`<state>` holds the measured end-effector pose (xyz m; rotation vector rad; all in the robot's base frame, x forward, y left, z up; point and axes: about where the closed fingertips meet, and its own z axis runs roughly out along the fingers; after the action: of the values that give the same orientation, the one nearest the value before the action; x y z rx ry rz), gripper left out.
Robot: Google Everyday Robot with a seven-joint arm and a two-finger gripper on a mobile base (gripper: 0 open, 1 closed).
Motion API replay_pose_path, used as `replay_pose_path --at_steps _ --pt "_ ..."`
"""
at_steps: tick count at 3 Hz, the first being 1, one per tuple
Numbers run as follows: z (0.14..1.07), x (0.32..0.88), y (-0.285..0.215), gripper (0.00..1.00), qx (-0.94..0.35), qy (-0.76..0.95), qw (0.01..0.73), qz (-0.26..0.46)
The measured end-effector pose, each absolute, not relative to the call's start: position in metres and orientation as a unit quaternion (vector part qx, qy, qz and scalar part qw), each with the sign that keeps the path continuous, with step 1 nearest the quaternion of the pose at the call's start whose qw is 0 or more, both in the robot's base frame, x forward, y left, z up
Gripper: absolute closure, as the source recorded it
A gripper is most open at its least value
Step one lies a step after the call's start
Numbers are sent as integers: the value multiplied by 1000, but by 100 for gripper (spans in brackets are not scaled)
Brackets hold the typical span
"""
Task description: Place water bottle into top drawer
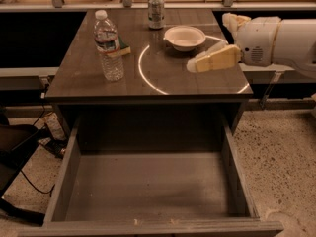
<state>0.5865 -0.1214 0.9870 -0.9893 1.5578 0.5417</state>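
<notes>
**Inspector A:** What is recorded nearest the camera?

**Inspector B:** The top drawer is noted as pulled fully out below the grey desk. Its flat grey bottom is exposed and 2 side walls are seen. Speckled floor is observed to its right.

**Inspector A:** Where is the water bottle located?

**Inspector B:** The water bottle is found upright on the desk's left half, white cap uppermost, outside the drawer. A small yellowish object is noted just behind it, apparently touching. A bright arc of light is reflected on the desktop to the bottle's right.

**Inspector A:** And the gripper?

**Inspector B:** The gripper is recorded at the desk's right side, held above the surface and pointed left, well apart from the bottle. It is open. The bottle is not held by it.

**Inspector A:** Further back?

**Inspector B:** 1 white bowl is logged near the gripper, just behind it. 1 silver can is logged upright at the desk's far edge.
</notes>
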Motion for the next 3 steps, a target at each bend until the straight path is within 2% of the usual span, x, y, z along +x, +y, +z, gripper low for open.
replay_pose_path --at_steps 3 --pt "938 648 -40 0 -403 649 592 257"
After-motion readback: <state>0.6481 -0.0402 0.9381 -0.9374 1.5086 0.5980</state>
